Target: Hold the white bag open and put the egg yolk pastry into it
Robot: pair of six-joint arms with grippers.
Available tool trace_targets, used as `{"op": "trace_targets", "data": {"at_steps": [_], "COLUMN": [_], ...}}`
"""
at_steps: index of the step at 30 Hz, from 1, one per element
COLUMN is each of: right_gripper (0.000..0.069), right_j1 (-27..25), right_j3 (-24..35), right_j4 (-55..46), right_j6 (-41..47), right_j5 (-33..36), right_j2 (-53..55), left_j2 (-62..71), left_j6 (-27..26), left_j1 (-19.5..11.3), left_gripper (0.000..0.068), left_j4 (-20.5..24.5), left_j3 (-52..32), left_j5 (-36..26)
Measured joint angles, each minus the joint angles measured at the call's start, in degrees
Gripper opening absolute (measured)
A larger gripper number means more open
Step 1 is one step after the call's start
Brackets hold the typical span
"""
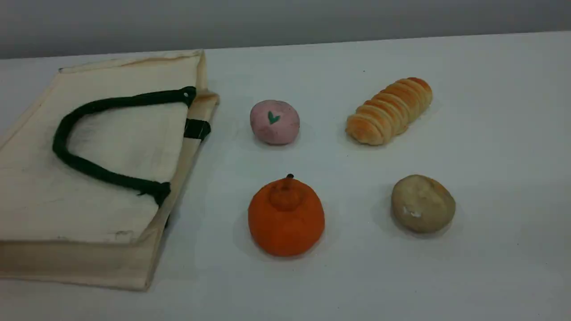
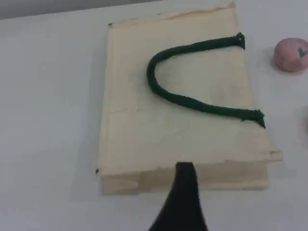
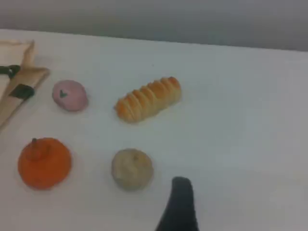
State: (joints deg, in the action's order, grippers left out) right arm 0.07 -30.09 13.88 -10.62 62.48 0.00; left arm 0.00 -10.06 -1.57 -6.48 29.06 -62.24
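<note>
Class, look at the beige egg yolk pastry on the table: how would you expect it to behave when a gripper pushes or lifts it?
The egg yolk pastry is a rounded lump, so a sideways push would probably roll it. Its dull, uneven surface suggests it is unlikely to slip. It looks small and probably light, though weight cannot be seen.

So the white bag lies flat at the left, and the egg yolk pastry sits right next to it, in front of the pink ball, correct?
Not quite. The white bag does lie flat at the left, but the scene view shows the orange fruit in front of the pink ball. The egg yolk pastry sits farther right, in front of the bread roll.

Pink ball [image 1: 274, 121], bread roll [image 1: 389, 111], orange [image 1: 286, 217]
</note>
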Motion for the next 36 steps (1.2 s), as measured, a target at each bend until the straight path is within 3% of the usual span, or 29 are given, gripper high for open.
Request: {"op": "trace_targets", "data": {"at_steps": [8,14,24,36], "right_gripper": [0.057,0.057,0.057,0.057], "right_j1": [0.0,2.6,2.9,2.9], "right_j3": [0.0,-0.3,-9.0,-22.4], "right_j4": [2.4,2.6,2.7,4.8], "right_j6": [1.0,4.7,3.9,3.9], "right_j5": [-3.5,-5.8,-13.5,-18.3], "right_j2": [0.0,1.6,22.2,47.3], "left_j2": [0.1,4.0,23.0,51.5], "left_j6": [0.7,6.3,6.8,6.8], "left_j1": [0.1,0.1,0.1,0.1], "left_gripper": [0.058,0.058,0.058,0.058], "left_j4": [0.1,0.9,0.4,0.7], "left_j3": [0.0,1.3,6.5,21.6], "left_j5": [0.2,3.5,11.0,12.9]}}
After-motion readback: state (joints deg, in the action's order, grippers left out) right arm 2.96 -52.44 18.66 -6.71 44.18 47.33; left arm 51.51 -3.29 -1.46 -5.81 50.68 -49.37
